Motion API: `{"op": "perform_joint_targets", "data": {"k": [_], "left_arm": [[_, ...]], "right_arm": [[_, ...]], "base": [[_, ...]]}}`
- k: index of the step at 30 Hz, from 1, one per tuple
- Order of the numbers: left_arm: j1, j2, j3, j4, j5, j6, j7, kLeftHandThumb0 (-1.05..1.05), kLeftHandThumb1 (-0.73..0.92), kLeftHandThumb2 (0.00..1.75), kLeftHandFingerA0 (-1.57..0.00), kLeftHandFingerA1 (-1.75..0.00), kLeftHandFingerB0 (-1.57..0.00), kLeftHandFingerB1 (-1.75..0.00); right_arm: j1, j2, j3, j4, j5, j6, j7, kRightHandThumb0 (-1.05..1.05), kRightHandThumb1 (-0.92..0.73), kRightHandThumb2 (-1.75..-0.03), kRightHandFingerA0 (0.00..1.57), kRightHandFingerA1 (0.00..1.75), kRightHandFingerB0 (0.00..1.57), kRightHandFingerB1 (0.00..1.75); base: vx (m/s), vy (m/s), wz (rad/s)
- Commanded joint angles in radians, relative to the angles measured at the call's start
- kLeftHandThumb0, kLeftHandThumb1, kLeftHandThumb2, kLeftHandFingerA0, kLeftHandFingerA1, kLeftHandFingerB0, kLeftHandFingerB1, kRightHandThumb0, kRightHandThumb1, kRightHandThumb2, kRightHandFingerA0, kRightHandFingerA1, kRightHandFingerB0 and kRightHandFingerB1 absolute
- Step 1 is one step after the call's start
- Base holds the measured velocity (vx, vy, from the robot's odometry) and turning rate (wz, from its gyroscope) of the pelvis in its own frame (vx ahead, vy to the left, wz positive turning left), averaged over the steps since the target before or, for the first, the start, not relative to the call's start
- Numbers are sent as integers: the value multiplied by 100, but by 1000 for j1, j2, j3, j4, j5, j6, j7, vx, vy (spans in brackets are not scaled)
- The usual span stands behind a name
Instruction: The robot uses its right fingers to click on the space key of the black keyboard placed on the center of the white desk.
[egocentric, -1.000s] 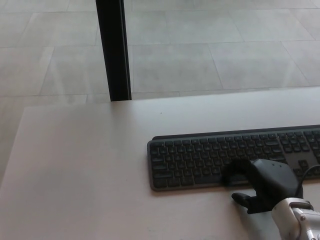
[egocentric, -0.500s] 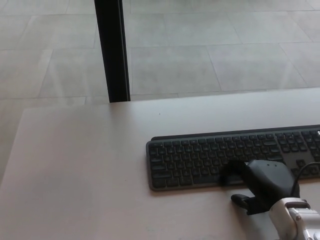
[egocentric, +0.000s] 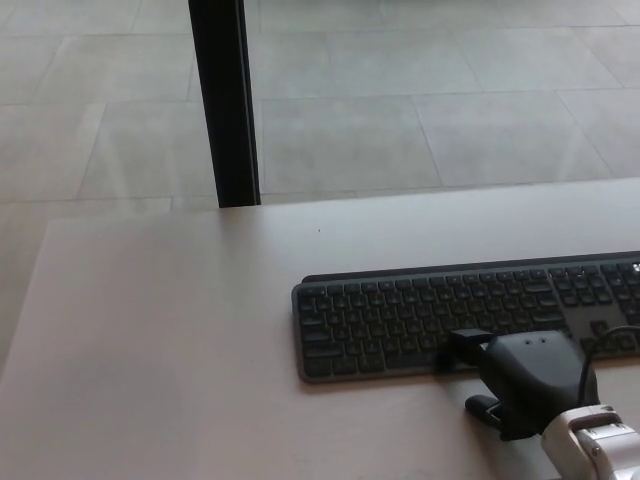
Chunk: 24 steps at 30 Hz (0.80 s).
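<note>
One white surface (egocentric: 160, 330) fills the lower part of the head view, bare apart from a black keyboard (egocentric: 400, 315). Keyboard lies flat on the right half of the surface, long side running left to right, its right end cut off by the picture edge. Beyond the far edge of the surface: grey tiled floor (egocentric: 420, 120), large square tiles with thin joints. Black vertical post (egocentric: 225, 100) stands on the floor just behind the far edge of the surface, left of the keyboard.

Right robot hand (egocentric: 520, 380) comes in from the lower right corner, black shell on a silver-white wrist (egocentric: 600, 450). It sits at the near edge of the keyboard, around the bottom row of keys. One finger (egocentric: 462, 345) reaches forward and its tip rests on the bottom key row, roughly where the space key is; exact key is hidden under the fingertip. Thumb (egocentric: 483, 407) sticks out to the left over the bare surface, apart from the keyboard. It grips nothing; whether the fingers are spread or curled, cannot tell. Thin dark cable (egocentric: 608, 335) loops near the wrist over the keys. Left robot hand does not show.
</note>
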Motion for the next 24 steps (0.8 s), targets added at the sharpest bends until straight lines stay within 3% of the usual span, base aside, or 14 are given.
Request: {"op": "perform_joint_targets", "data": {"k": [1, 5, 14, 17, 18, 20, 21, 22, 24], "left_arm": [[0, 20, 0, -4, -7, -22, 7, -55, 77, 63, -72, -68, -61, -55], [2, 20, -6, -2, -1, -23, 3, -55, 78, 63, -73, -69, -61, -55], [5, 18, -1, -2, -16, -30, -7, -54, 79, 63, -70, -70, -58, -56], [9, 21, -9, 3, -5, -36, -6, -56, 79, 63, -71, -68, -59, -55], [9, 21, -9, 3, -5, -36, -4, -56, 78, 63, -72, -69, -61, -56], [9, 21, -8, 3, -6, -36, -1, -56, 78, 63, -72, -69, -61, -56], [9, 21, -11, 2, -2, -34, 4, -57, 79, 63, -73, -69, -61, -55], [9, 21, -10, 0, -4, -31, 6, -56, 79, 63, -73, -70, -61, -56], [10, 20, -8, -2, -7, -28, 7, -56, 79, 63, -73, -70, -61, -56]], "right_arm": [[19, -35, 38, 85, -58, 22, 42, -34, -58, -64, 84, 152, 64, 48], [22, -41, 35, 81, -54, 15, 35, -34, -59, -59, 85, 148, 66, 47], [-1, -46, 9, 53, -30, -8, 35, -36, -58, -67, 87, 153, 66, 48], [2, -37, -57, -7, 36, -2, 77, -34, -56, -64, 90, 150, 66, 50], [3, -29, -93, -32, 75, 6, 107, -34, -59, -57, 88, 137, 67, 46], [4, -16, -149, -70, 133, 17, 156, -34, -59, -57, 88, 137, 67, 46], [-6, 10, -220, -102, 215, 24, 170, -31, -54, -58, 95, 141, 71, 49], [-21, 31, -283, -143, 285, 48, 197, -34, -58, -58, 84, 156, 72, 49], [-33, 48, -338, -186, 335, 79, 235, -34, -58, -58, 84, 156, 72, 49]], "base": [[0, 0, 0], [0, 0, 0], [0, 0, 0], [0, 0, 0], [0, 0, 0], [0, 0, 0], [0, 0, 0], [0, 0, 0], [0, 0, 0]]}}
